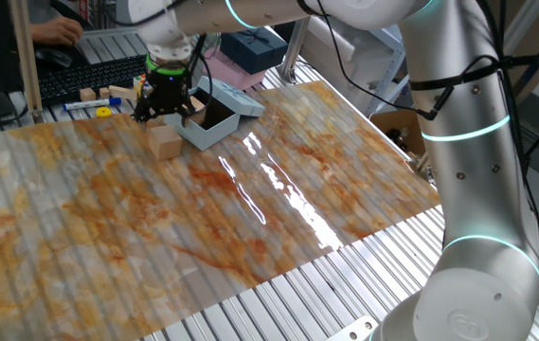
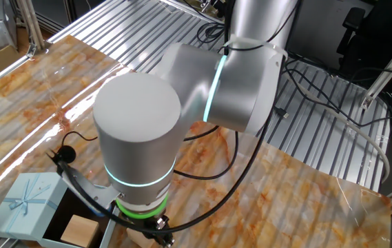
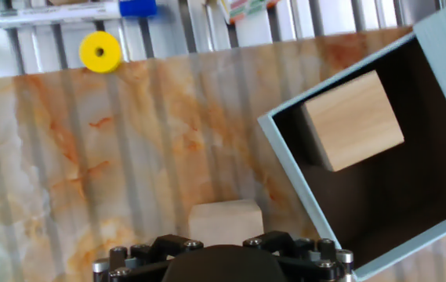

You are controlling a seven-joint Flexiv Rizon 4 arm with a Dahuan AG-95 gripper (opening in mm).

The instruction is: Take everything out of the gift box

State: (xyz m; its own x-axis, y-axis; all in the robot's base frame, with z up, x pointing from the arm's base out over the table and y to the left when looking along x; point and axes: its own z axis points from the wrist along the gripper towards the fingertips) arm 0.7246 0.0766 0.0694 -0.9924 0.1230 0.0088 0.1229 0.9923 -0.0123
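Observation:
The pale blue-grey gift box stands open at the far side of the marbled mat, its lid folded back. One tan wooden block lies inside its dark interior; it also shows in the other fixed view. A second tan block sits on the mat just left of the box, seen in the hand view partly under my hand. My gripper hovers just above that block with its fingers spread and nothing between them. In the hand view the fingertips show along the bottom edge.
Beyond the mat's far edge lie a yellow disc, a blue-capped marker, small wooden cubes and a keyboard. A pink box and a navy box stand behind the gift box.

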